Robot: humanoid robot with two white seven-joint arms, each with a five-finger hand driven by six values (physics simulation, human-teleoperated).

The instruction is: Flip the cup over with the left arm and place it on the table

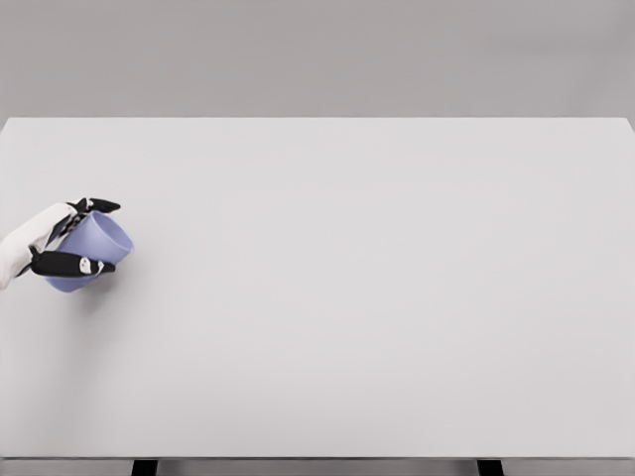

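The left hand point(62, 243) comes in at the far left edge of the table point(377, 297) and has its fingers wrapped around the cup point(94, 250), a pale blue tumbler held tilted, with 1 end pointing up and to the right and the other down toward the left. Dark fingertips show above the cup's upper edge and 1 dark finger point(71, 264) lies across its lower side, so the grip pinches the wall from 2 sides; that hold looks chosen so the wrist can roll the cup over without it slipping. The tilt suggests the flip is partway through, not finished. The cup seems close to the tabletop, but whether it touches or hangs just above is hard to judge, since only a faint shadow lies beneath it. Which end is the mouth can be made out, because the interior shows at the upper right. Most of the forearm is cut off by the frame edge, and the right arm is nowhere in sight.
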